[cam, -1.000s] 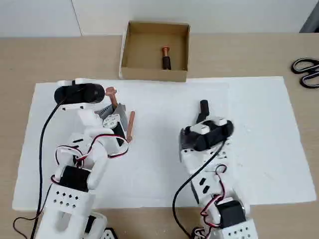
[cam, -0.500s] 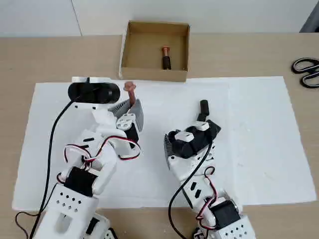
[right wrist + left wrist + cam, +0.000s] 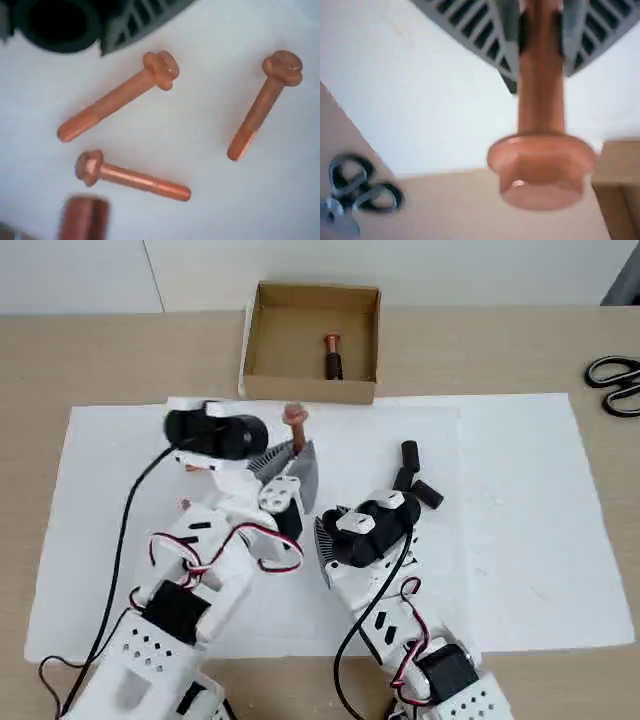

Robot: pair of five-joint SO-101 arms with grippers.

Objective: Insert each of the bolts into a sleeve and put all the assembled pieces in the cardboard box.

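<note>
Left claw (image 3: 540, 30): closed on the shaft of the copper-coloured flanged metal bolt (image 3: 540, 100); it holds the bolt off the surface, just short of the near wall of the open brown cardboard box (image 3: 308, 390), with the head pointing towards the box

Right claw (image 3: 60, 22): it looks clamped on a short black hollow sleeve (image 3: 55, 46); it sits farther from the box than the left claw, close beside that arm

Risk, mating: you show the head end free and the shaft pinched between the fingers; in my judgement the tip is poorly offered to the bore, and an off-axis push would make the bolt pivot or slip

Risk, crowding: your two arms are near each other; a hasty closing move could clash them or jolt the sleeve loose

Risk, strays: a wide swing could scatter the loose black sleeves (image 3: 427, 493) on the white paper sheet (image 3: 520, 540), out from the box's right front corner, or nudge the box

Bolt look: smooth round shaft; broad flange under a hexagonal head; three more loose copper bolts (image 3: 117, 95) lie on the sheet

Box content: one assembled piece (image 3: 331, 356) lies inside
</note>
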